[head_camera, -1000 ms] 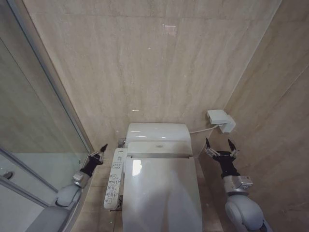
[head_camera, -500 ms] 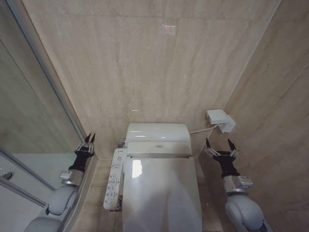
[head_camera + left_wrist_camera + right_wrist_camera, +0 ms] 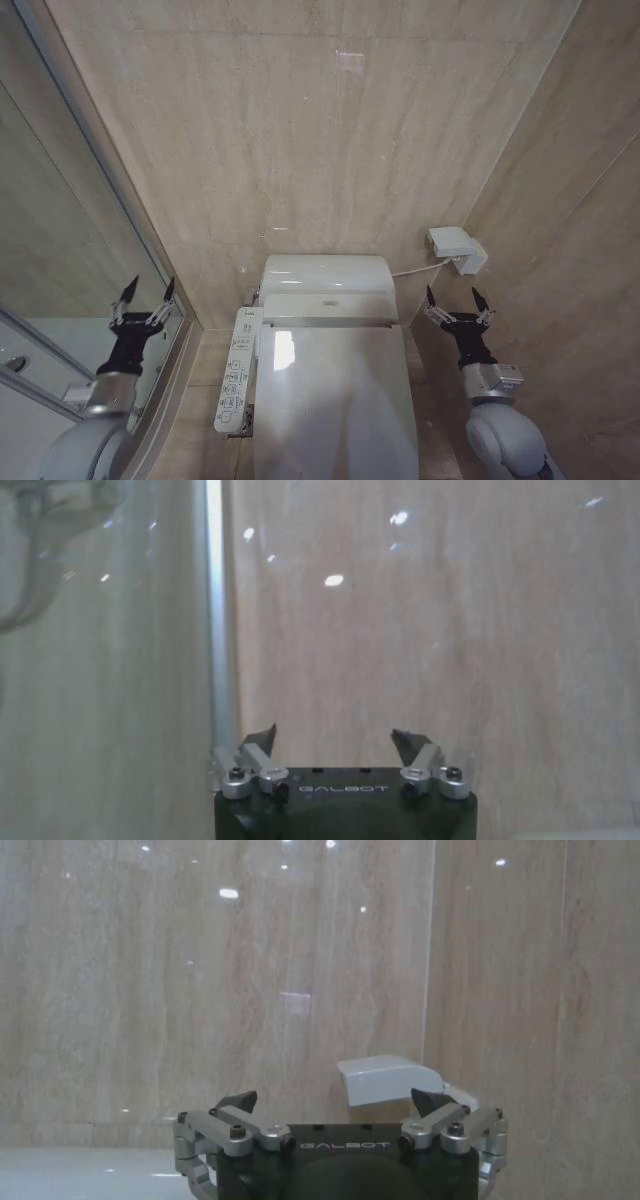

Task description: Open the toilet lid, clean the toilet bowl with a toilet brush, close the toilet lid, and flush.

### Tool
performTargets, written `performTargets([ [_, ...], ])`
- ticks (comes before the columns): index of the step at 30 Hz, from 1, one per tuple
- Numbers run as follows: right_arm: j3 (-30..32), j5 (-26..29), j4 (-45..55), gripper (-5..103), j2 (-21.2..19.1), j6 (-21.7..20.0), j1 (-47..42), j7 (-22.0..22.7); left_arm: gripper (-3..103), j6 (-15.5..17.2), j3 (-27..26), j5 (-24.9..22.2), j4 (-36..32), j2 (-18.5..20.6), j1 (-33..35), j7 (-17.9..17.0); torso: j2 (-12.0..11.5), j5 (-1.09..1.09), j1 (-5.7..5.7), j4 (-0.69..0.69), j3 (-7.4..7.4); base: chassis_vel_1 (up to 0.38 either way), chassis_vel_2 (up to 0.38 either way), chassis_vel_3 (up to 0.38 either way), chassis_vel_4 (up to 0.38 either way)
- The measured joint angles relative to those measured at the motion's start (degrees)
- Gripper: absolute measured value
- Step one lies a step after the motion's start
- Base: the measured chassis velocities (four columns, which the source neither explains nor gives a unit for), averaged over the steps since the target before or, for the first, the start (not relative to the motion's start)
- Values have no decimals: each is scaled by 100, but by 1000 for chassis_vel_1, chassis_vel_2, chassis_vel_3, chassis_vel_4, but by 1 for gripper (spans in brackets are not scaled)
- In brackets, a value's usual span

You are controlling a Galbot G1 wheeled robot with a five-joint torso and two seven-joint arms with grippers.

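Observation:
The white toilet lid [image 3: 335,400] lies down flat over the seat, covering the toilet bowl, which is hidden beneath it. The toilet brush is out of view. My left gripper [image 3: 143,295] is open, raised to the left of the toilet in front of the glass shower partition, well apart from the lid; the left wrist view shows it [image 3: 333,736] open with nothing between its fingers, facing the wall. My right gripper [image 3: 453,296] is open to the right of the toilet, just below the white wall box, and it [image 3: 334,1099] holds nothing.
A white control panel [image 3: 236,370] sticks out along the toilet's left side. The tank cover [image 3: 327,277] is against the beige tiled wall. A white wall box [image 3: 456,248] with a cable hangs at the right [image 3: 390,1078]. A glass partition with a metal frame [image 3: 95,180] closes off the left.
My left gripper has lifted and swung left, away from the toilet's side toward the glass partition, and its fingers have spread. The right arm and the lid have not moved.

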Motion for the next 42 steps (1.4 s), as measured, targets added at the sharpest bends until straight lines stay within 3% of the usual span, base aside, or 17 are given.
performTargets([
  [3, 0, 0, 0, 100, 0, 0, 0, 0, 67, 97, -67, -30, -273, -162, 353, -306, 0, 0, 0, 1, 0, 0, 0, 0, 0],
  [4, 0, 0, 0, 100, 0, 0, 0, 0, 93, 109, -90, -32, -349, -220, 452, -433, 0, 0, 0, 1, 0, 0, 0, 0, 0],
  [10, 0, 0, 0, 100, 0, 0, 0, 0, 93, 114, -127, -74, -643, -360, 835, -572, 0, 0, 0, -1, 0, 0, 0, 0, 0],
  [11, 0, 0, 0, 100, 0, 0, 0, 0, 100, 120, -131, -66, -714, -397, 927, -501, 0, 0, 0, 0, 0, 0, 0, 0, 0],
  [16, 0, 0, 0, 100, 0, 0, 0, 0, 100, 144, -85, 62, -827, -526, 1062, -62, 0, 1, 0, 0, 0, 0, 0, 0, 0],
  [19, 0, 0, 0, 100, 0, 0, 0, 0, 100, 151, 29, 129, -826, -571, 1069, 10, 0, 1, 0, 0, 1, 0, 0, 0, 0],
  [28, 0, 0, 0, 100, 0, 0, 0, 0, 100, 317, 231, 350, -822, -708, 1035, -339, 0, 0, 0, 0, 1, 0, 0, 0, 0],
  [42, 0, 0, 0, 100, 0, 0, 0, 0, 100, 212, 227, 361, -890, -681, 1114, -248, 0, 0, 0, 0, 1, 0, 0, 0, 0],
])
